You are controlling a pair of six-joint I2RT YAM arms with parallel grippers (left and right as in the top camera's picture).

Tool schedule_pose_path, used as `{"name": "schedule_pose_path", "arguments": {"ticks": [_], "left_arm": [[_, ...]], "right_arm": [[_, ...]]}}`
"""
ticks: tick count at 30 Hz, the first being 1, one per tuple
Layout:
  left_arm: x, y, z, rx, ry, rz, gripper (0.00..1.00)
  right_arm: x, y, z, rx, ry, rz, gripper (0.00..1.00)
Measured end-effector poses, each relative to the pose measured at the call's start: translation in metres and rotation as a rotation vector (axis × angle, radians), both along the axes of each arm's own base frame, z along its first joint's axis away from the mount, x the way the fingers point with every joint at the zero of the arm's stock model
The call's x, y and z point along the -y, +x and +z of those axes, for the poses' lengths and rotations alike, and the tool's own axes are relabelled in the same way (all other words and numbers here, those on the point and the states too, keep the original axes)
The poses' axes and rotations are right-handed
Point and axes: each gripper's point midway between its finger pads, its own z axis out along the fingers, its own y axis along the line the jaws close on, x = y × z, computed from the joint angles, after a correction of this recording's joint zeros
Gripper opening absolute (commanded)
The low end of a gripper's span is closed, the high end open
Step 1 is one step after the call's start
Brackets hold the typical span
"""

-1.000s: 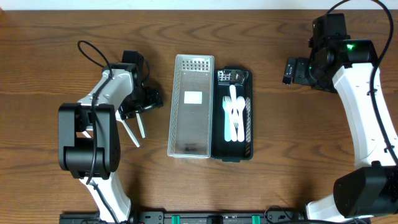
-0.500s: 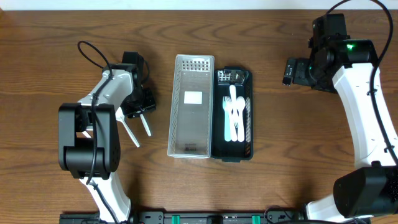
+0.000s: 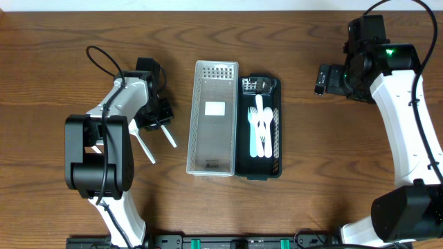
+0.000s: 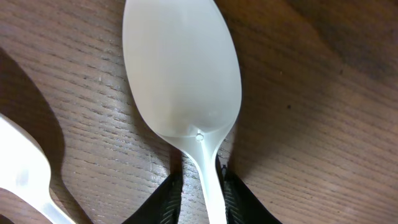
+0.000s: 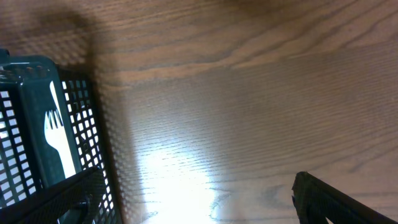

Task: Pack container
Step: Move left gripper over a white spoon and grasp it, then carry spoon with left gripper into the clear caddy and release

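Fingertips (image 4: 169, 198) of the left gripper (image 4: 202, 194) are closing around the thin neck of a white plastic spoon (image 4: 181, 68), one black tip on each side of the handle, just below the bowl. In the left wrist view the spoon's long axis runs straight away from the fingers, with the oval bowl at the far end over the wood grain. I cannot tell whether the bowl rests on the wood or sits just above it.

From overhead the spoon (image 3: 168, 136) lies on a diagonal. Its bowl end is at the upper left under the left gripper (image 3: 158, 124), and its free end points down and right toward the pale mesh basket (image 3: 196, 117), near it but not touching. A second white plastic utensil (image 3: 144, 146) lies flat on the brown wooden table (image 3: 291, 187) just left of the spoon, on a similar slant. Its rounded end shows at the lower left of the left wrist view (image 4: 22, 168).

The pale mesh basket is a long rectangle with its long axis running up and down the overhead picture. Against its right side stands a black mesh basket (image 3: 278, 131) of the same shape, holding white plastic forks (image 3: 260, 128) that lie lengthwise.

Well apart on the right, the right gripper (image 3: 322, 78) hangs beyond the black basket. Its two dark fingers (image 5: 336, 202) stand wide apart with nothing between them, and one corner of the black basket (image 5: 25, 68) with a fork (image 5: 57, 134) is in its view.
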Motion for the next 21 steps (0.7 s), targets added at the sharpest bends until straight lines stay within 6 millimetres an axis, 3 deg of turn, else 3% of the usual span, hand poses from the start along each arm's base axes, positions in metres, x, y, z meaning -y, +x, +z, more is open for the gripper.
{"name": "schedule_pose_path", "arguments": {"ticks": [11,21], "left_arm": [[0.0001,0.0000,0.0000,0.000,0.000,0.000,0.06],[-0.0043,-0.0067,0.0011,-0.025,0.026,-0.001,0.06]], "right_arm": [[0.0000,-0.0002,-0.0001,-0.001,0.000,0.000,0.99],[0.0001,-0.0010,-0.0003,-0.004,0.000,0.000,0.99]]}}
